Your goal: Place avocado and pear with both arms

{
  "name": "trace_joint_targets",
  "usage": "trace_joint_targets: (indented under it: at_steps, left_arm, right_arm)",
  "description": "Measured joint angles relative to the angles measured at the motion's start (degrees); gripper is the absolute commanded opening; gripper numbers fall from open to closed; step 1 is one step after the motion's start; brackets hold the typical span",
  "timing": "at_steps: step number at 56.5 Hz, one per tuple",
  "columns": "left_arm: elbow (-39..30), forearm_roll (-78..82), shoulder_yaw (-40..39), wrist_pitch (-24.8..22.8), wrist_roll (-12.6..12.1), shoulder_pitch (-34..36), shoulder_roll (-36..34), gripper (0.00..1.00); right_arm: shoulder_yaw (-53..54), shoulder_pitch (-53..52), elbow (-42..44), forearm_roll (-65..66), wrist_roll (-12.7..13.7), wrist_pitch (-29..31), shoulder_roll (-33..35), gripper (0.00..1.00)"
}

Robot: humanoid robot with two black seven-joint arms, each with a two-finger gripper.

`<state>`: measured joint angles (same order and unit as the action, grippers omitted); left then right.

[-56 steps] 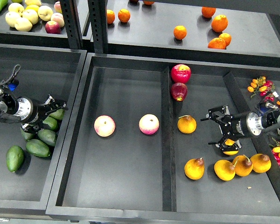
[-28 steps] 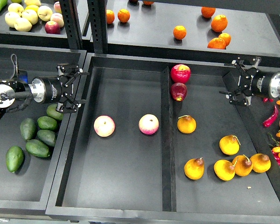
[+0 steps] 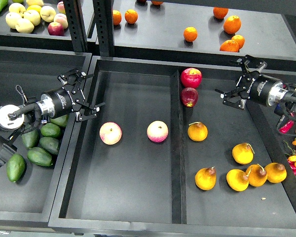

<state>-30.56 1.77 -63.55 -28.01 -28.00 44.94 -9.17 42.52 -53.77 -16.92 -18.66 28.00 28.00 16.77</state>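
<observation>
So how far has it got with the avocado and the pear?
Both look placed now. Both the left gripper and right gripper hang open and empty. The avocados lie in the left tray and the pears in the right one, so picking and placing both is done.

So the whole surface is black trays. The big middle tray (image 3: pixel 133 197) has a divider: left half holds two pink-yellow apples (image 3: pixel 110 133) side by side, well apart. Right half has two red apples (image 3: pixel 191 77) touching at the top, a round orange-yellow fruit (image 3: pixel 197 131) in the middle, and five pears (image 3: pixel 205 178) toward the lower right, three of them bunched together. The tray on the left (image 3: pixel 19 192) has a cluster of green avocados (image 3: pixel 40 156), one (image 3: pixel 16 167) lying a bit apart at lower left.
</observation>
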Motion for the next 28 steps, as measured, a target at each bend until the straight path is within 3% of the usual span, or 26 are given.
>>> trace_joint_targets:
  at_steps: [16,28]
  left_arm:
    - [1.8,-1.2,-7.4,0.0,0.0,-2.7,2.4,0.99]
    - [1.8,-1.5,-14.7,0.0,0.5,-4.0,7.5,0.99]
  right_arm:
    - [27.8,7.7,1.3,-0.1,0.0,0.0,-13.8,0.99]
    - [33.8,8.9,1.3,-0.1,0.0,0.0,-16.2,0.99]
